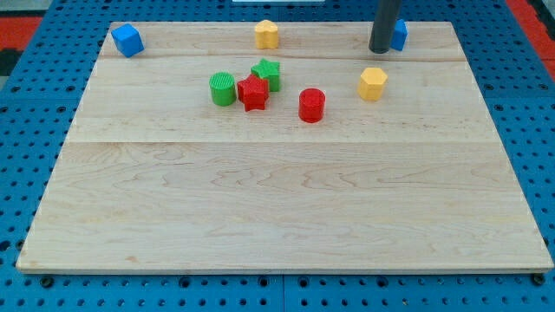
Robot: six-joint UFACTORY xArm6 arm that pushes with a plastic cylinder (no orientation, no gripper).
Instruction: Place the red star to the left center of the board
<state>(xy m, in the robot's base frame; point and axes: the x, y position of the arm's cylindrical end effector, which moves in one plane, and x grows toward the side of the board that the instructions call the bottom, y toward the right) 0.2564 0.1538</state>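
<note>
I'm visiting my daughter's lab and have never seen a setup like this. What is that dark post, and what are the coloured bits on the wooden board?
There is one picture, from a single camera looking down across a wooden board. The dark post is a rod on a robot arm; it has no hand and holds nothing. It only pushes blocks with its lower end, my tip, which is near the view's top right, just in front of a blue block. On the board lie a red star wedged between a green cylinder and a green star, a red cylinder, two yellow blocks, and a blue cube at top left.
</note>
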